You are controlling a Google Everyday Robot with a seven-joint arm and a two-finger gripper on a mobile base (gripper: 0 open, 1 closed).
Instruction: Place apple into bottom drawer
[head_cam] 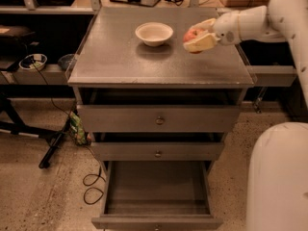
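Note:
The red apple sits between the cream fingers of my gripper, which is shut on it just above the right part of the cabinet top. My white arm reaches in from the upper right. The bottom drawer is pulled open at the foot of the cabinet and its inside looks empty. The two drawers above it are closed.
A cream bowl stands on the cabinet top, left of the gripper. My white base fills the lower right. Cables and a black stand leg lie on the floor to the left. Shelves with clutter stand behind.

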